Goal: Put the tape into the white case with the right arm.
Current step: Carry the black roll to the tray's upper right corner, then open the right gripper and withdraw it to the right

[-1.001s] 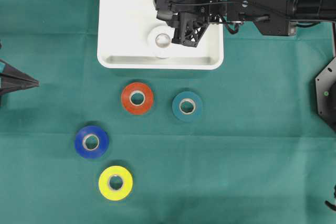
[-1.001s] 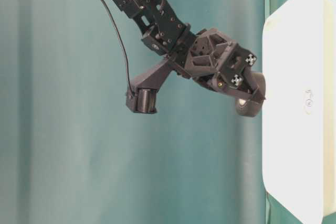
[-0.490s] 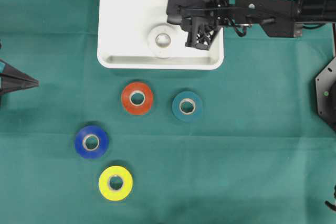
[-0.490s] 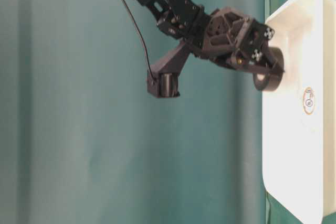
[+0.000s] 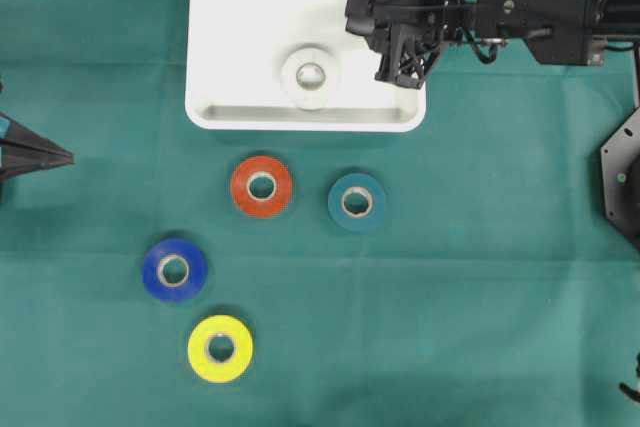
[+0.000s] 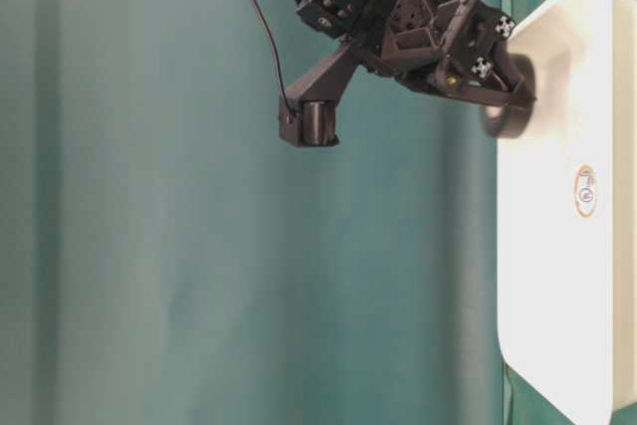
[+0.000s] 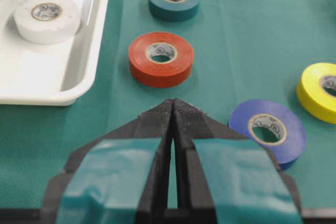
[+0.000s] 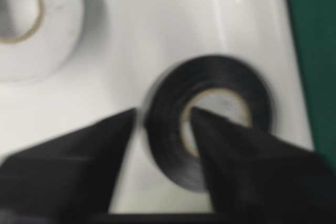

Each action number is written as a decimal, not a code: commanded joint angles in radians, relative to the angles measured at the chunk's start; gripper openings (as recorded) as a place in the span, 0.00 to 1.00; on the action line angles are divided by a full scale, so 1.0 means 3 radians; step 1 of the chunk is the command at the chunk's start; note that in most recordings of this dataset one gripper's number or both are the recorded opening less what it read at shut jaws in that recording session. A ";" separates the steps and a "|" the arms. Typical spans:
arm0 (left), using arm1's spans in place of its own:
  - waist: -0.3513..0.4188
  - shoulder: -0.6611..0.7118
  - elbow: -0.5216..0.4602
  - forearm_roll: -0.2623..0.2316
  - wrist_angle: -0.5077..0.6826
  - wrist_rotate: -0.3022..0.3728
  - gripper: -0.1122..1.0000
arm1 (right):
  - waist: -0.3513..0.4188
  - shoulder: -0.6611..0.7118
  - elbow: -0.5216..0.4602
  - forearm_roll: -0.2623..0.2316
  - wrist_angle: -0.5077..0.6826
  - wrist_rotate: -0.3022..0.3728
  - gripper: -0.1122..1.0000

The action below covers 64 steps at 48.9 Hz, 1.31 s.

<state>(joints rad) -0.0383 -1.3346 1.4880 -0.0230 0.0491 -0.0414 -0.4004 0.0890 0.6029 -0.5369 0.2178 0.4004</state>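
Observation:
The white case [image 5: 240, 7] lies at the back of the green cloth with a white tape roll [image 5: 311, 77] flat inside it. My right gripper [image 5: 400, 59] hangs over the case's right end. In the right wrist view a black tape roll [image 8: 163, 135] shows blurred against the case floor [image 8: 157, 14]. My right gripper [image 8: 164, 113] is open: one finger sits in the roll's core and the other stands a small gap off its outer wall. In the table-level view the black tape [image 6: 510, 118] is close to the case. My left gripper [image 7: 172, 103] rests shut and empty at the left edge.
On the cloth in front of the case lie a red roll [image 5: 262, 187], a teal roll [image 5: 357, 202], a blue roll [image 5: 174, 270] and a yellow roll [image 5: 220, 349]. Another black fixture [image 5: 622, 182] sits at the right edge.
The right arm has carried the black tape rightward from beside the white roll to the case's right end. Its jaws have parted from the roll. The left arm is still.

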 commanded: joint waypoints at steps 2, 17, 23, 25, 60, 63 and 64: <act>0.0010 0.0026 -0.0041 -0.0005 -0.0010 0.0000 0.10 | 0.0005 -0.0102 -0.0031 -0.0005 -0.0097 0.0000 0.36; 0.0010 0.0026 -0.0041 -0.0005 -0.0015 0.0000 0.10 | 0.0005 -0.0138 -0.0020 -0.0005 -0.0092 0.0000 0.74; 0.0010 0.0026 -0.0041 -0.0005 -0.0015 0.0000 0.10 | 0.0005 -0.0256 0.0082 -0.0010 -0.0051 0.0000 0.74; 0.0010 0.0026 -0.0036 -0.0005 -0.0015 0.0000 0.10 | 0.0005 -0.0322 0.0138 -0.0005 -0.0036 0.0000 0.74; 0.0010 0.0026 -0.0036 -0.0005 -0.0010 0.0000 0.10 | 0.0000 -0.2030 0.1820 -0.0005 -0.0721 0.0026 0.74; 0.0010 0.0020 -0.0036 -0.0010 -0.0015 0.0000 0.10 | 0.0000 -0.2127 0.1902 -0.0005 -0.0721 0.0031 0.74; 0.0010 0.0026 -0.0036 -0.0005 -0.0010 0.0000 0.10 | 0.0000 -0.2158 0.1928 -0.0005 -0.0721 0.0031 0.74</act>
<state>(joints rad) -0.0383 -1.3346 1.4880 -0.0230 0.0491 -0.0414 -0.4004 -0.5246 1.1689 -0.5369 0.0153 0.4080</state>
